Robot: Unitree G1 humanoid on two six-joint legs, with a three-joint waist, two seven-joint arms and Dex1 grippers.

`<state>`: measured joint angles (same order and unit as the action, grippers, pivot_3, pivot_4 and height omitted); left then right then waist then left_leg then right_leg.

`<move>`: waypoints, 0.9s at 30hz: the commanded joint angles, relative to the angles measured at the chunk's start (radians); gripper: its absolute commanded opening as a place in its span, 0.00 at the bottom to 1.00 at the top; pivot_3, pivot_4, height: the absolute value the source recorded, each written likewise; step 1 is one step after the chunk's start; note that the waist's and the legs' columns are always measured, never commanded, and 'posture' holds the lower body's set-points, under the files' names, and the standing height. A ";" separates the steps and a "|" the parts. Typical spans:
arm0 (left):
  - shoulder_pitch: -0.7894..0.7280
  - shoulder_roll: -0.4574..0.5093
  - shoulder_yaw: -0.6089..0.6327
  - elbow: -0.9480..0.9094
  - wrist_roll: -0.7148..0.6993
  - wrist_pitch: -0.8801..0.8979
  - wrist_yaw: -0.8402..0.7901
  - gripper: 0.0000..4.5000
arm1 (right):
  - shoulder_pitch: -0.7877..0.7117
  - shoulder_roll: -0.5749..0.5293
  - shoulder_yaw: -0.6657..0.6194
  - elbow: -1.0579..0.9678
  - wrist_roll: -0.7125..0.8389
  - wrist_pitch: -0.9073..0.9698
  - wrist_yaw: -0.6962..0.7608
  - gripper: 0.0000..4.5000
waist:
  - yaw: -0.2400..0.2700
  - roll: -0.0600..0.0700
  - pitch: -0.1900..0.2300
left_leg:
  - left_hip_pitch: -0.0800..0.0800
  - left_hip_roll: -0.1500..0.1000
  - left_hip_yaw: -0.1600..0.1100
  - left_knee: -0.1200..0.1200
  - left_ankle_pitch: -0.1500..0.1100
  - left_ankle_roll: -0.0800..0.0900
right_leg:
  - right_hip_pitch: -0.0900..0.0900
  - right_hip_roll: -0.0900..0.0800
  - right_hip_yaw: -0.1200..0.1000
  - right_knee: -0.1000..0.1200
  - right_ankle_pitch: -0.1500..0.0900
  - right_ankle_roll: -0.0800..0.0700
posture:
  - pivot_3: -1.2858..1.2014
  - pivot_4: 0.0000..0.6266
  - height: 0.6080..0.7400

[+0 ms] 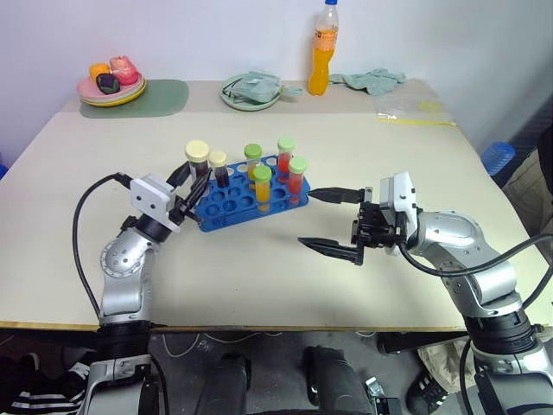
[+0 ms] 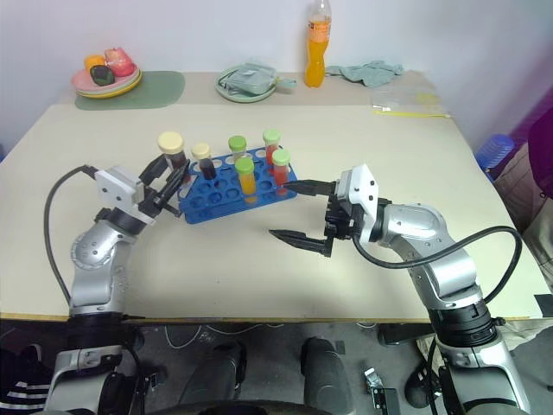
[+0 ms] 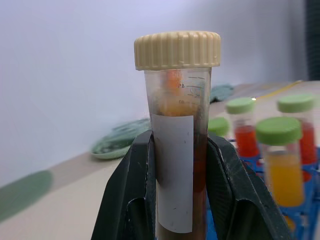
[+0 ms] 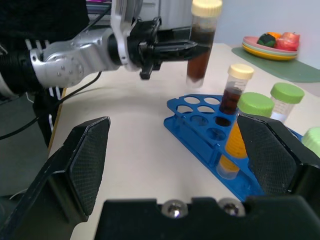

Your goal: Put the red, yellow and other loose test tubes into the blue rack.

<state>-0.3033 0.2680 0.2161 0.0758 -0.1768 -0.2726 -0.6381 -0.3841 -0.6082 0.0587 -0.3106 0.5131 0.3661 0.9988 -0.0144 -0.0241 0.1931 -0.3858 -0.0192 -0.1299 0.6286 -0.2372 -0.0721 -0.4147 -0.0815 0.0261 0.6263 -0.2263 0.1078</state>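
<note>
The left gripper (image 1: 192, 192) is closed on a clear plastic test tube with a cream ribbed cap and dark brown liquid (image 1: 199, 162). Its two black fingers (image 3: 137, 175) press the tube from both sides, about the middle of its body, over a white label. The tube stands nearly upright, cap up, in the left centre of the left eye view.

The blue plastic rack with round holes (image 1: 251, 201) lies just to the right of this tube in the same view, in the centre of the frame. The tube's bottom hangs above the rack's left corner, where several holes are free. Already in the rack stand a smaller cream-capped tube with dark liquid (image 1: 219, 168) and four green-capped tubes with orange and red liquid (image 1: 262, 186).

So the move to come depends, I think, on one thing: the long axis of the tube must stay vertical and come exactly over one free hole, then go straight down.

The right gripper (image 1: 327, 220) holds nothing; its fingers stand wide apart, right of the rack and near its right end, pointing toward it.
</note>
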 commanded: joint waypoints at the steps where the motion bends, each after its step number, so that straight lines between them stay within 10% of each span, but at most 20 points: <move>1: 0.015 -0.021 -0.034 0.000 -0.017 -0.051 0.017 0.18 | -0.012 -0.012 -0.035 -0.044 0.008 0.003 -0.018 1.00 | 0.001 0.000 0.000 | 0.000 0.000 0.000 0.000 0.000 0.000 | 0.000 0.000 0.000 0.000 0.000 0.000 | 0.52 0.24 1.00; 27: -0.006 -0.050 -0.137 0.153 -0.051 -0.123 0.027 0.18 | 0.033 -0.048 -0.059 -0.095 0.015 0.016 -0.044 1.00 | 0.002 0.000 0.000 | 0.000 0.000 0.000 0.000 0.000 0.000 | 0.000 0.000 0.000 -0.001 0.000 0.000 | 0.52 0.24 1.00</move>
<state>-0.3161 0.2215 0.0810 0.2551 -0.2043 -0.3981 -0.6087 -0.3518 -0.6466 0.0315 -0.3604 0.5158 0.3854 0.9600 -0.0124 -0.0241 0.1931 -0.3859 -0.0193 -0.1300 0.6282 -0.2373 -0.0720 -0.4142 -0.0815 0.0261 0.6249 -0.2266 0.1074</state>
